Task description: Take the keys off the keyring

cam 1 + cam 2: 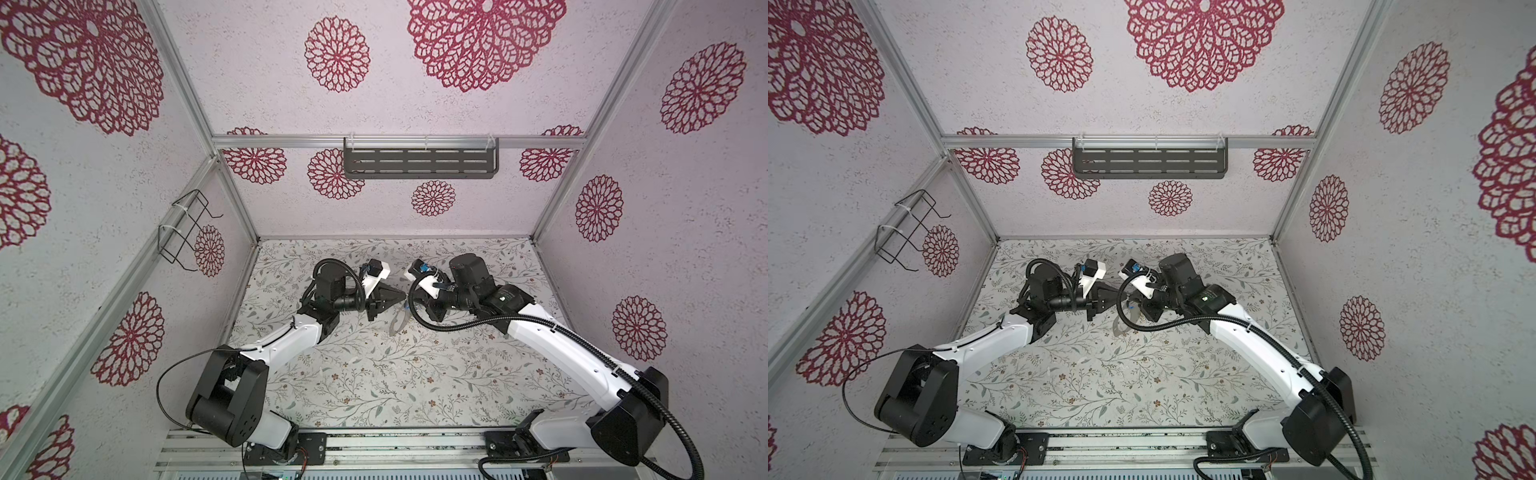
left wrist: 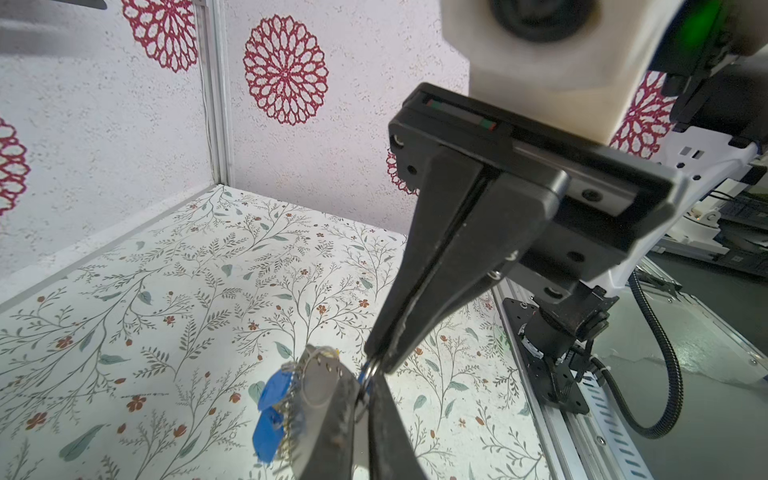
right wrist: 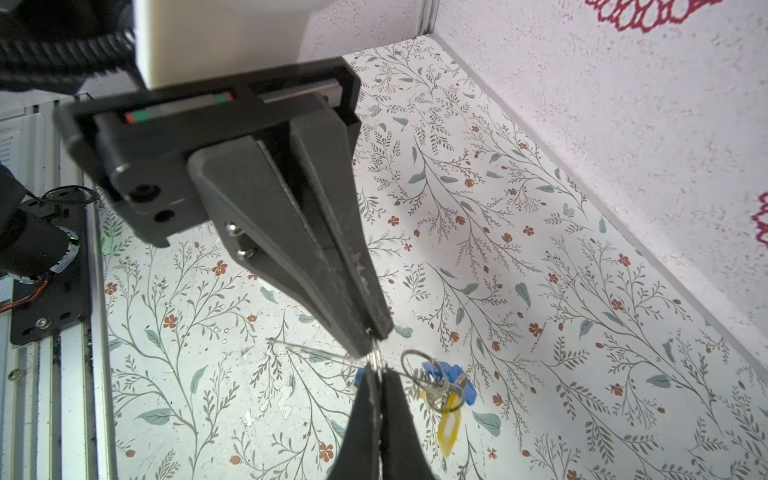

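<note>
Keys dangle with the keyring above the middle of the desk. The left fingers and right fingers are pinched shut, tip to tip, on one small loop. It is likely light, stiff, slippery wire, best gripped at the rim.

Both top views give me bright, even, soft light over the table, and the arms lay only faint, soft-edged shadows on it. The wide lens splays the frame posts outward the higher they rise from the table. In the left wrist view, the keys well above the table look soft. High above it, the white camera housing is blurred and a green light smears into glow. In the right wrist view, the table's print is crisp, paling near the keys.
</note>
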### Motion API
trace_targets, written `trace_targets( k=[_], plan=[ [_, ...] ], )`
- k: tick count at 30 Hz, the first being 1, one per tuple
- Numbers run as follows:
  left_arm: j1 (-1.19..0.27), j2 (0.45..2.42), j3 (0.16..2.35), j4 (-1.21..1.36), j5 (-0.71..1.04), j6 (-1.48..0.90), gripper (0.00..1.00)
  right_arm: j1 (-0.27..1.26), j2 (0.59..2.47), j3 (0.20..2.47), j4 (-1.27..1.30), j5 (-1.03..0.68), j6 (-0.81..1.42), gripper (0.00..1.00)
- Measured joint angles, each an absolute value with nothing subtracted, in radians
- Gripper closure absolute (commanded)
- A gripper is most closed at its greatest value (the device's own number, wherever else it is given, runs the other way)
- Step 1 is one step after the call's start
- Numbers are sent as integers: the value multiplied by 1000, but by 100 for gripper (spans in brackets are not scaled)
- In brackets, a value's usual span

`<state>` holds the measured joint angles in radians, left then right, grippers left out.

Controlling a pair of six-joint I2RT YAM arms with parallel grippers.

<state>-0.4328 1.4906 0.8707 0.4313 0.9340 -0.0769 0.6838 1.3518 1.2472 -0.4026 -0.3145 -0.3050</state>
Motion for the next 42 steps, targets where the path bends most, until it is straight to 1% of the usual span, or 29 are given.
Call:
trace_targets(
  k=[8, 11, 15, 17, 23, 29, 30, 34, 36, 38, 42],
  plan=[
    [-439, 1491, 871, 430, 941, -77, 91, 684, 1352, 1247, -402, -310, -303, 100],
    [-443, 1491, 871, 430, 937, -76, 85, 684, 1352, 1247, -402, -310, -303, 100],
    [-451, 1491, 871, 432, 926, -79, 84, 688, 1352, 1248, -403, -316, -303, 100],
    [-453, 1491, 871, 432, 923, -79, 86, 688, 1352, 1248, -406, -315, -303, 100],
    [-456, 1491, 871, 433, 929, -77, 100, 687, 1352, 1254, -411, -299, -302, 100],
    [-456, 1491, 871, 433, 929, -80, 100, 688, 1352, 1254, -411, -293, -294, 100],
    [-456, 1491, 871, 433, 928, -82, 100, 688, 1352, 1254, -410, -291, -291, 98],
    [-457, 1480, 854, 470, 911, -125, 100, 691, 1351, 1251, -380, -264, -249, 68],
    [-457, 1467, 827, 509, 892, -159, 100, 692, 1335, 1236, -344, -237, -221, 64],
    [-459, 1459, 807, 545, 877, -196, 100, 689, 1299, 1202, -300, -231, -186, 63],
    [-457, 1455, 803, 592, 874, -282, 100, 629, 1197, 1111, -202, -305, -73, 62]
  ],
)
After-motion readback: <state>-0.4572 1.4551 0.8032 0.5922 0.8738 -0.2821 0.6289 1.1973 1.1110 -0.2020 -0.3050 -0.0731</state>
